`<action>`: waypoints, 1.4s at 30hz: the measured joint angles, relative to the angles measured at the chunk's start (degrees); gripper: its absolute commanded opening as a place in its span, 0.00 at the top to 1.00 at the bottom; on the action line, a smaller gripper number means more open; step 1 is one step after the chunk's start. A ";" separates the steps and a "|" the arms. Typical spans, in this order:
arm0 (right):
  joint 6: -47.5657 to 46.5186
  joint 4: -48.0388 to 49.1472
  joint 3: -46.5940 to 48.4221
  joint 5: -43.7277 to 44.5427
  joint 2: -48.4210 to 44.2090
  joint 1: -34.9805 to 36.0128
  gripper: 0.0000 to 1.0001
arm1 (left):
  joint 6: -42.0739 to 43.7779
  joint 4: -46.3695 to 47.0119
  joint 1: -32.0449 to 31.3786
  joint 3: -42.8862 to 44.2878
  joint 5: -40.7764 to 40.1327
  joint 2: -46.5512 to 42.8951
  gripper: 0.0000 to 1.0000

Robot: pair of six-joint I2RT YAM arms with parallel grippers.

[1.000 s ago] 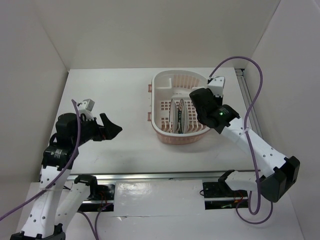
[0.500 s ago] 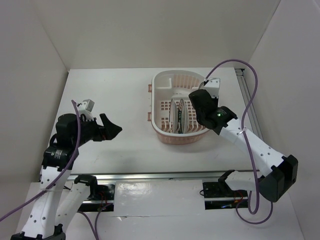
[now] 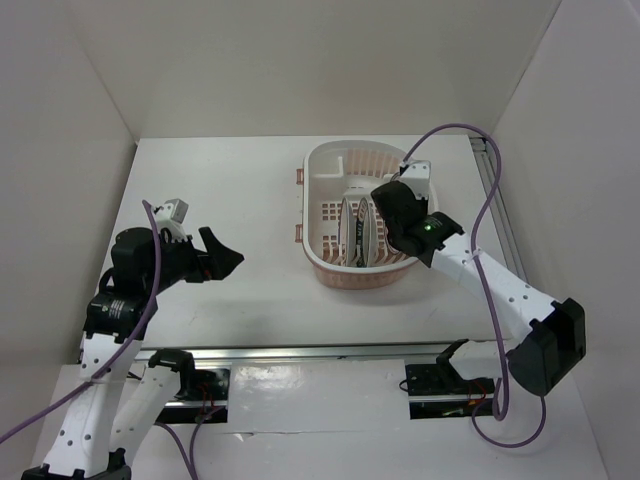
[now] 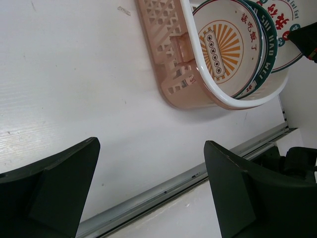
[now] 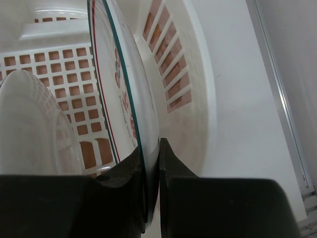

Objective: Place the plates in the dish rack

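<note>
The pink-and-white dish rack (image 3: 318, 165) stands at the table's back right. Two plates stand on edge in it, the orange sunburst plate (image 3: 347, 232) and the teal-rimmed plate (image 3: 364, 232). My right gripper (image 3: 383, 205) is inside the rack, shut on the rim of the upright plate with red characters (image 5: 126, 99), just right of the other two. The left wrist view shows the sunburst plate (image 4: 220, 47), the teal-rimmed plate (image 4: 265, 44) and the red-character plate (image 4: 285, 25) side by side. My left gripper (image 3: 225, 258) is open and empty, left of the rack.
The rack's slotted side wall (image 5: 183, 99) is close to the right of the held plate. A metal rail (image 4: 163, 191) runs along the table's near edge. White walls enclose the table on the left, back and right.
My right arm has shifted slightly left and further into the rack with the plate. The left arm has not moved.
</note>
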 measured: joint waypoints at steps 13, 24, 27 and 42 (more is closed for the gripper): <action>1.77 1.05 -1.62 -1.46 1.22 0.28 1.00 | 0.00 0.20 0.00 -0.24 -0.46 0.00 0.00; 2.91 1.14 -2.47 -2.56 1.64 1.18 1.00 | 0.00 0.22 0.00 -0.35 -0.46 0.00 0.00; 3.04 1.05 -2.58 -2.32 1.64 1.92 1.00 | 0.00 0.22 0.00 -0.35 -0.46 0.00 0.00; 5.29 0.46 -2.78 0.11 3.76 3.93 1.00 | 0.00 0.22 0.00 -0.35 -0.46 0.00 0.00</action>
